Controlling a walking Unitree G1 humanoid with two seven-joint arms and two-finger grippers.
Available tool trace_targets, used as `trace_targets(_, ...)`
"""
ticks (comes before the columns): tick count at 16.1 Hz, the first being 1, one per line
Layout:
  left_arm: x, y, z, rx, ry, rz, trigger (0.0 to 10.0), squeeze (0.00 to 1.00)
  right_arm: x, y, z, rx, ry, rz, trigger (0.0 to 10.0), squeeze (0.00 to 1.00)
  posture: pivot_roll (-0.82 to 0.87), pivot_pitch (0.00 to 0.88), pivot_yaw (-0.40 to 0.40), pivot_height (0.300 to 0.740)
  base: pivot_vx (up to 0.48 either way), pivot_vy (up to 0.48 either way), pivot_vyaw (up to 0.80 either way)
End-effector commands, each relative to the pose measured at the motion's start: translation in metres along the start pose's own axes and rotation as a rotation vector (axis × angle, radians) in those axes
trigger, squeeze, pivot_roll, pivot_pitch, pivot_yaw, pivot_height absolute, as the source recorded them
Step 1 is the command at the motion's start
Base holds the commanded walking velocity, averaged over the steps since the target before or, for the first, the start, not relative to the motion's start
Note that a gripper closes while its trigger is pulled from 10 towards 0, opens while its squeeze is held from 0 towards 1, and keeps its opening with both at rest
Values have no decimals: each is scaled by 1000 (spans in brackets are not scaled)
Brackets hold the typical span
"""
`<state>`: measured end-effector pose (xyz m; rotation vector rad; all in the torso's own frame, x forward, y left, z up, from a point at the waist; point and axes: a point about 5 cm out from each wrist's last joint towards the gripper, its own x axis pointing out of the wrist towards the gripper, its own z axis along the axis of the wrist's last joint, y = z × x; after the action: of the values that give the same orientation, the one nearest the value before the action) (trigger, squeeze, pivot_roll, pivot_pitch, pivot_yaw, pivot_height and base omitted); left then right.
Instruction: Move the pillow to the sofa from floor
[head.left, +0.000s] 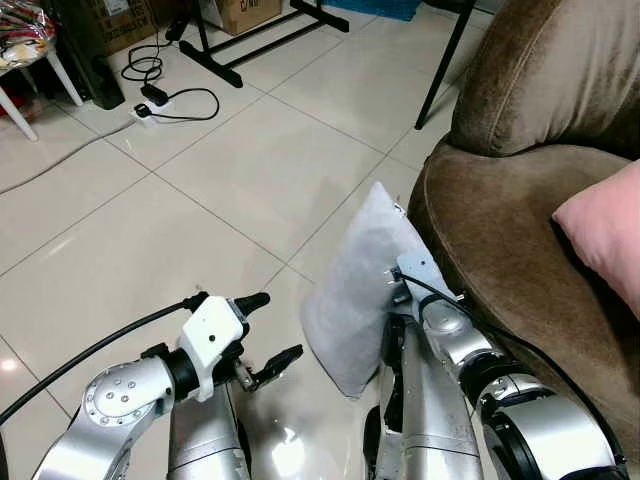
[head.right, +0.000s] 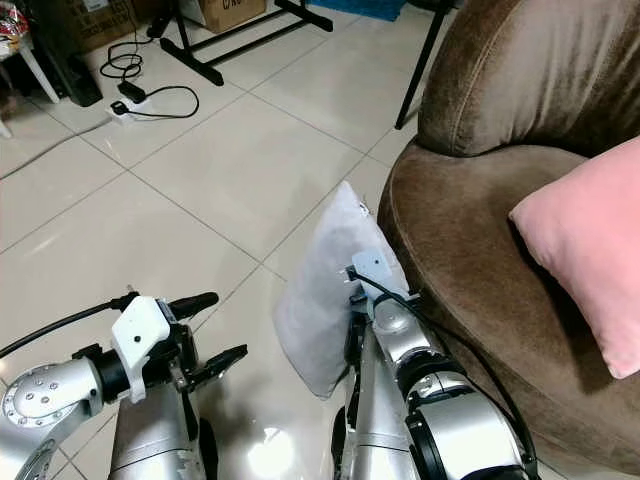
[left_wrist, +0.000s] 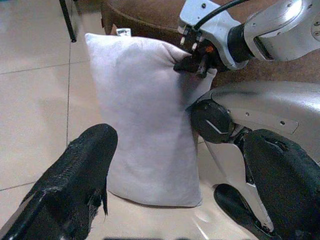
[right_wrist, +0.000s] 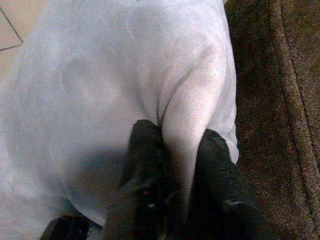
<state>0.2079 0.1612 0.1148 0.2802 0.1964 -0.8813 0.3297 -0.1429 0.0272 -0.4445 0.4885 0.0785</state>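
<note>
Pinching a fold of the grey pillow (right_wrist: 115, 100) between its two black fingers (right_wrist: 145, 150), the right gripper (right_wrist: 177, 165) is clamping the fabric near the cushion's upper edge, on the side nearest the sofa (head.left: 500, 230). The pillow is standing on edge on the tiled floor (head.left: 200, 200), its lower corner resting on the tiles, its top held up by the right gripper near the brown seat front. It is looking soft and light, puckering where the fingers bite, so it will likely sag and swing from this hold; a deeper grab of the stuffing would carry it more surely than a skin of cloth. To the pillow's other side, the left gripper (head.left: 260, 335) is hanging free with its fingers spread apart, near the cushion but not touching. A small white tag (left_wrist: 123, 32) is showing at the pillow's top corner, too small to read. Beyond the right gripper, a pink cushion (head.right: 585, 260) is lying on the seat; farther off, cables and a power strip (head.left: 145, 112) are trailing across the tiles.
</note>
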Motion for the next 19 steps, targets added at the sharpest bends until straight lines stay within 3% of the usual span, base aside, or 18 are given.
trace_targets(1,2,-2,-6,-17,27,-11,10000,0,-2,5,-13,1,50,25,0,0,127,131,-31,450,0,0,0)
trace_targets(4,4,1,-6,-6,27,10,10000,0,-2,7,-12,12,40,35,0,0,130,116,-37,450,0,0,0)
trace_targets(8,7,7,-10,6,20,133,10000,0,-3,11,-2,164,-42,109,0,0,126,61,-64,450,0,0,0)
trace_targets(11,3,14,-8,-2,-49,342,10000,0,-11,23,27,380,-268,314,0,0,113,29,-72,450,0,0,0)
trace_targets(13,0,14,-6,-1,-76,395,10000,0,-22,21,38,431,-376,356,0,0,98,13,-66,450,0,0,0)
trace_targets(14,-2,17,-4,15,-91,440,10000,0,-34,16,49,461,-462,359,1294,0,90,4,-64,450,0,0,0)
trace_targets(15,-1,19,-3,16,-101,472,10000,0,-42,15,54,450,-508,371,10000,0,80,0,-58,450,0,0,0)
trace_targets(19,11,29,1,26,-131,627,10000,0,-70,-3,58,425,-565,288,10000,0,56,0,-53,470,0,0,0)
